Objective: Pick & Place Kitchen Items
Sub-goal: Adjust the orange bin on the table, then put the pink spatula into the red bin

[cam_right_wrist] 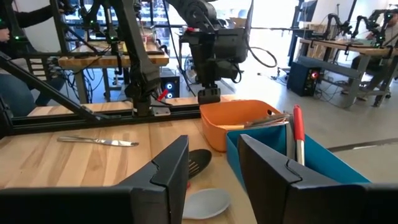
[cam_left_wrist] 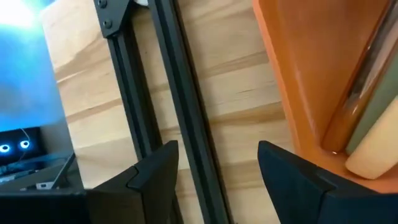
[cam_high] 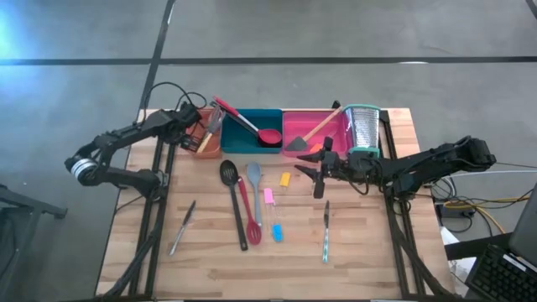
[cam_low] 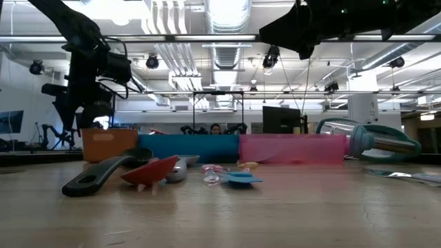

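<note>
With both the left pincer (cam_high: pixel 199 134) by the orange tray (cam_high: pixel 207 144) and the right pincer (cam_high: pixel 318 170) released and empty, the utensils (cam_high: pixel 252 205) crowded mid-tabletop risk being nudged together during a descent.

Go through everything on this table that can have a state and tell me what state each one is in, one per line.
left gripper: open, empty, beside the orange rectangular tray
right gripper: open, empty, above the table
orange rectangular tray: holds utensils
teal rectangular tray: holds a red long-handled spoon
pink rectangular tray: holds a spatula
metal box grater with teal trim: lying on its side
</note>
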`<state>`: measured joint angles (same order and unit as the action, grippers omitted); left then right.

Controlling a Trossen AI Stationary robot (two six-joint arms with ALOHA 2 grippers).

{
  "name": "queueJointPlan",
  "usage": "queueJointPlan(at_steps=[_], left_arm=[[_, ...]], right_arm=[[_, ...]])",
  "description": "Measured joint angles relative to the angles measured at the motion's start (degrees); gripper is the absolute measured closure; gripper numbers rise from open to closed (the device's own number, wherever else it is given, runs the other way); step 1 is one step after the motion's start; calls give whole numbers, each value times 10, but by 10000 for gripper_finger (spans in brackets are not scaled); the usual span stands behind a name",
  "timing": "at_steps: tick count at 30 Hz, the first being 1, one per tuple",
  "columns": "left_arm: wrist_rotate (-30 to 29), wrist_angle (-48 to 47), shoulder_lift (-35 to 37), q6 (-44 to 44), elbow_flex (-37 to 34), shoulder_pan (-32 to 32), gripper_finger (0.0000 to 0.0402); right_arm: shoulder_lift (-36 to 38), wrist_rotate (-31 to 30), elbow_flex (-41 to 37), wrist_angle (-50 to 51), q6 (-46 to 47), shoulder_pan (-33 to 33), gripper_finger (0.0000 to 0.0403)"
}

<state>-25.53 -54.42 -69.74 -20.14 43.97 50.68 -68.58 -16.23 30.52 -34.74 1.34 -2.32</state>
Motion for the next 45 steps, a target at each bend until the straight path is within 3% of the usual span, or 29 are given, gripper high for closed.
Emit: queueJointPlan(at_steps=[8, 13, 15, 23, 27, 37, 45], left_arm=[[-80, -110, 12, -7, 24, -1, 175], [-73, -164, 41, -26, 46, -4, 175], [-33, -166, 60, -25, 50, -13, 175], [233, -102, 155, 7, 50, -110, 175], [292, -70, 200, -22, 52, -187, 175], [281, 76, 252, -70, 47, -429, 175], [141, 162, 234, -56, 24, -628, 175]], right_arm=[[0, 0, 0, 1, 0, 0, 276], [0, 0, 0, 1, 2, 0, 282], [0, 0, 0, 1, 2, 0, 282], [0, -2, 0, 0, 2, 0, 270], [0, -3, 0, 0, 2, 0, 269], [0, -3, 0, 0, 2, 0, 284], [0, -3, 0, 3, 15, 0, 279]])
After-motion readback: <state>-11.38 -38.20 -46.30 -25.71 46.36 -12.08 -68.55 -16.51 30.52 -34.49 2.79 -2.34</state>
